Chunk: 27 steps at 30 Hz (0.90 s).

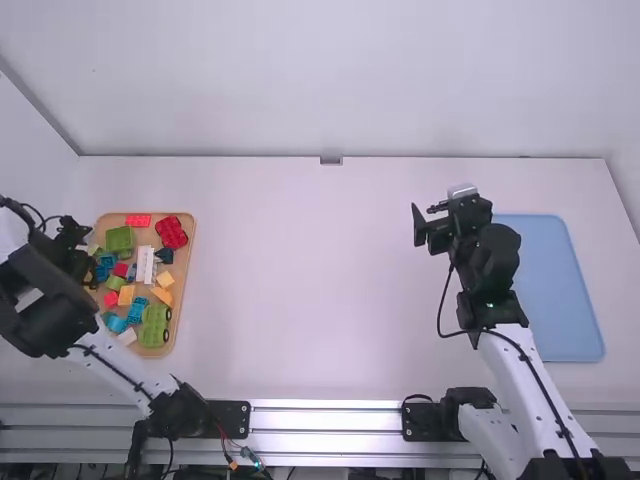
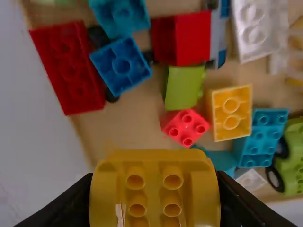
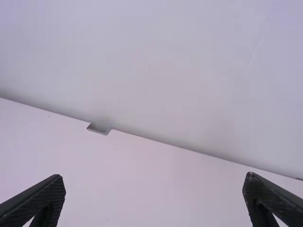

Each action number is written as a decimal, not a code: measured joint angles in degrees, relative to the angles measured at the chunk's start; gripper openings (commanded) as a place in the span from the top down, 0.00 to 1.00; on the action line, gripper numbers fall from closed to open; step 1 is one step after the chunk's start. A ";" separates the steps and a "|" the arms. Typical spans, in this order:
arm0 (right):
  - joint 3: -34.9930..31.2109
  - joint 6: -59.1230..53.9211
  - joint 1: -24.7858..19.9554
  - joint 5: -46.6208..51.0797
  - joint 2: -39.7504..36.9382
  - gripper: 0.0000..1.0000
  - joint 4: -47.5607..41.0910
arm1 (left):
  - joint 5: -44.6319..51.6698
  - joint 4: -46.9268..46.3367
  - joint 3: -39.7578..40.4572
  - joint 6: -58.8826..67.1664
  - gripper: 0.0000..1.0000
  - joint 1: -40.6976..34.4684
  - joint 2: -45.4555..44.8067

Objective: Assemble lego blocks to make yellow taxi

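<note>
Left gripper (image 1: 84, 262): is clamping a yellow block (image 2: 154, 189), studs showing, between its fingers
Wooden tray (image 1: 193, 245): is lying below the left gripper, holding mixed blocks
Nearer the left gripper in its wrist view: a pinkish-red block (image 2: 185, 127) is sitting beside an orange-yellow block (image 2: 230, 113), with a lime block (image 2: 182, 90) just beyond
Farther out in the tray: a white block (image 2: 253, 28) and a green wheeled base (image 2: 293, 163) are resting
Right gripper (image 1: 428, 217): is holding nothing, fingers standing wide apart, well away from the tray
Light-blue mat (image 1: 560, 290): is lying beside the right gripper, on its right
</note>
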 measured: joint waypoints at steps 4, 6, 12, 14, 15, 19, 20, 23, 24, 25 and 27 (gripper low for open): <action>0.00 0.17 0.00 0.00 0.00 0.01 0.72 | -0.46 -1.90 4.31 -3.98 0.98 -4.11 0.00; 0.00 0.09 0.00 -0.02 0.00 0.01 1.38 | -0.55 -1.18 5.09 -5.38 0.98 -6.62 0.00; 0.00 0.20 0.00 -0.04 0.00 0.01 2.91 | -1.05 2.86 5.25 -7.17 0.98 -19.50 0.00; 0.00 0.11 0.00 -0.02 0.00 0.01 2.99 | -1.53 4.20 5.25 -7.15 0.98 -26.45 0.00; 0.00 0.20 0.00 -0.02 0.00 0.01 3.02 | -1.57 4.35 5.25 -7.08 0.98 -27.36 0.00; 0.00 2.25 0.00 0.02 0.00 0.01 3.45 | -2.10 5.22 5.25 -5.29 0.98 -40.65 0.00; 0.00 3.06 0.00 0.00 0.00 0.01 3.72 | -1.92 5.88 5.25 -4.55 0.98 -44.41 0.00; 0.00 4.52 0.02 0.04 0.00 0.01 4.11 | 0.20 7.76 5.27 -2.45 0.98 -52.52 0.00; 0.00 4.90 0.00 -0.11 0.00 0.01 4.13 | 1.05 7.98 5.25 -1.92 0.98 -55.01 0.00; 0.00 5.29 0.00 0.00 0.00 0.01 4.09 | 2.16 8.07 5.25 -1.88 0.98 -58.45 0.00; 0.00 5.57 0.00 -0.09 0.00 0.01 4.07 | 3.34 8.00 5.25 -2.08 0.98 -62.45 0.00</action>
